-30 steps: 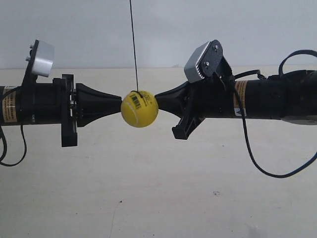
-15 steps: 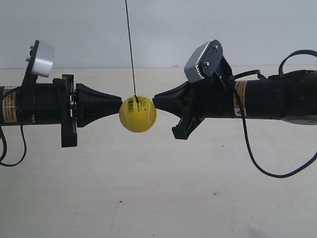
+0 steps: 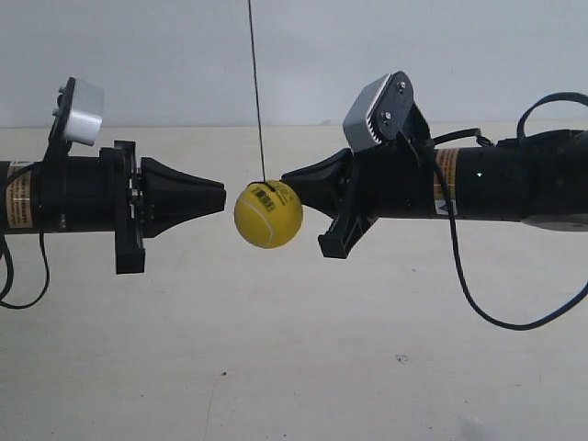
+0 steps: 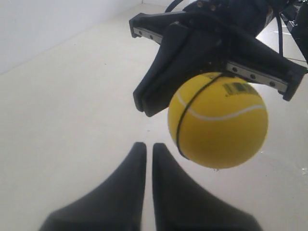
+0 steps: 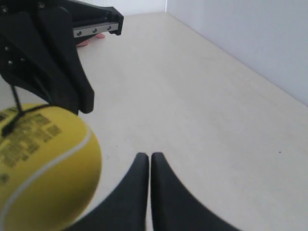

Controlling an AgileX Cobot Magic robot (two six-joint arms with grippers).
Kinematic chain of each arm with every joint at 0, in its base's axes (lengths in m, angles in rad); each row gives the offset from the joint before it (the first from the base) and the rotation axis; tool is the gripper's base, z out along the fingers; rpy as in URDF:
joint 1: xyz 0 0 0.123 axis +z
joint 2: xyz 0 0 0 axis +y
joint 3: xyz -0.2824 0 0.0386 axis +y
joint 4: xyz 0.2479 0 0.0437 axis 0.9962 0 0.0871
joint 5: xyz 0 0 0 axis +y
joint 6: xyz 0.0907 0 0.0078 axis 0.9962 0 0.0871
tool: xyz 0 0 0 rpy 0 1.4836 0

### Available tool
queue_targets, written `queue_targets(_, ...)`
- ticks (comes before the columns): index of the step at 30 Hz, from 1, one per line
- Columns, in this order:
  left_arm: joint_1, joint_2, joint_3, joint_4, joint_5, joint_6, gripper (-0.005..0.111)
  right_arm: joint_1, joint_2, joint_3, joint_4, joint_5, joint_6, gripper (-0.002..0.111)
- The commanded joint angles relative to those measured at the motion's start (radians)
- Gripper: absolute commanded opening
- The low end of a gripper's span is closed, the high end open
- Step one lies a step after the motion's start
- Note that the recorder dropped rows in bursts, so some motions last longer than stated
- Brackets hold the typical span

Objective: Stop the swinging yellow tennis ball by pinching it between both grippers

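Observation:
The yellow tennis ball (image 3: 267, 213) hangs on a thin dark string (image 3: 256, 92) between two black cone-shaped grippers. My left gripper (image 3: 223, 196), on the arm at the exterior view's left, is shut, and a small gap separates its tip from the ball. My right gripper (image 3: 285, 176) is shut too, its tip at the ball's upper edge. In the left wrist view the ball (image 4: 217, 120) sits off to one side of my shut left gripper (image 4: 148, 144), right in front of the other arm's black cone. The right wrist view has the ball (image 5: 41, 168) beside my shut right gripper (image 5: 149, 155), not at its tip.
A pale tabletop (image 3: 294, 367) lies below, with a white wall (image 3: 184, 55) behind. A black cable (image 3: 478, 294) loops down from the arm at the exterior view's right. A grey-white camera box (image 3: 375, 115) sits above each gripper.
The ball has swung toward the right gripper and dropped slightly, leaving the left gripper's tip that it touched before. Both arms have barely moved.

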Motion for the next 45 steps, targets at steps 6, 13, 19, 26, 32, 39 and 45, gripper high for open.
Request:
queue_targets(6, -0.005, 0.000, -0.004, 0.022, 0.001, -0.026, 0.005, 0.001, -0.001, -0.005, -0.028, -0.012, 0.022, 0.000)
queue_targets(13, -0.005, 0.000, -0.004, 0.052, 0.001, -0.041, 0.005, 0.001, -0.001, -0.005, -0.080, 0.013, 0.022, 0.000)
queue_targets(19, -0.005, 0.000, -0.004, 0.053, 0.001, -0.043, 0.005, 0.001, -0.001, -0.005, -0.121, 0.076, 0.022, 0.000)
queue_targets(26, -0.005, 0.000, -0.004, 0.053, -0.001, -0.043, 0.005, 0.001, -0.003, -0.005, -0.123, 0.080, 0.018, 0.000)
queue_targets(32, -0.005, 0.000, -0.004, 0.053, -0.058, -0.035, 0.005, 0.001, -0.003, -0.005, -0.121, 0.025, 0.018, 0.000)
queue_targets(39, -0.005, 0.033, -0.004, 0.045, -0.098, -0.028, 0.005, -0.035, -0.005, -0.005, -0.127, -0.015, 0.016, 0.000)
queue_targets(45, -0.005, 0.034, -0.004, 0.047, -0.098, -0.013, 0.005, -0.201, -0.005, -0.005, -0.256, -0.258, 0.105, 0.000)
